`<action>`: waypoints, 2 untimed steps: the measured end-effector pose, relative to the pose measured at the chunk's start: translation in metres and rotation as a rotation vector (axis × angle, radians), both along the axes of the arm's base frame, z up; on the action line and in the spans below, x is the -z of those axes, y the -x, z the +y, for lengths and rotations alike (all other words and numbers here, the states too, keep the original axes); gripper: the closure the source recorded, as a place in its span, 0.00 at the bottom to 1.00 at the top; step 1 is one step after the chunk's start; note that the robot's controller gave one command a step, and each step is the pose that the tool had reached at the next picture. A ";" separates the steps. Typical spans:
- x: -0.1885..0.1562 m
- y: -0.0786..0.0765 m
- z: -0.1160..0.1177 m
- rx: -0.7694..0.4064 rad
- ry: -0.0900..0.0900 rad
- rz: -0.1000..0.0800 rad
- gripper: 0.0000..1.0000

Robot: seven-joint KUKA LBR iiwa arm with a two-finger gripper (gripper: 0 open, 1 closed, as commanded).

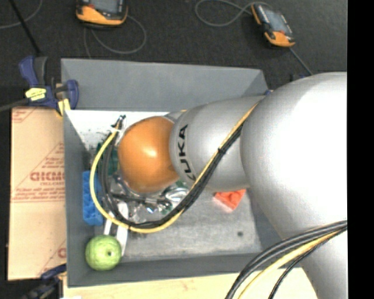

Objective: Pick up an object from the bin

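One grey metal bin (175,87) stands on dark ground, and its bottom is a dull grey mat. Far beyond the green apple (104,252), past the far wall of the bin, two orange-and-black devices (101,10) lie on this dark ground, with thin cables looping around them.

The apple is my landmark. It sits in the near left corner of the bin. It is round and light green, with a little shine on top. Just beyond it, along the same left wall, lies a blue brick (90,201). Its long axis runs along the wall, pointing from the apple towards the far wall. It is bright blue and block-shaped. Well to the right of the apple, on the bare mat, lies an orange wedge (229,198), partly under the silver arm (234,140).

The pincer (130,205) hangs just beyond the apple and close beside the blue brick, under the round orange cover (146,155) of the wrist. Yellow and black cables (152,225) curve around it. I cannot tell whether the pincer is open or closed, because the cover and the cables hide it. I also cannot tell which thing it is over. Something crumpled and shiny (175,193) lies on the side of the pincer away from the apple.
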State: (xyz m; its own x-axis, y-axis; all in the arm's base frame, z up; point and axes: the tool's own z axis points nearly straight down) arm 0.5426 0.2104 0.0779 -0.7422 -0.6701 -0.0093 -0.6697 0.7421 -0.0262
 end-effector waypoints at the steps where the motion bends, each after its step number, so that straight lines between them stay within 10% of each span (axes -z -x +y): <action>1: 0.000 0.017 -0.005 -0.095 -0.009 -0.002 0.00; 2: -0.001 0.035 -0.018 -0.390 -0.018 -0.015 1.00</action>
State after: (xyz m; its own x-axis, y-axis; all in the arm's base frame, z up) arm 0.5071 0.1928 0.0790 -0.4312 -0.9017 -0.0325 -0.9015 0.4320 -0.0269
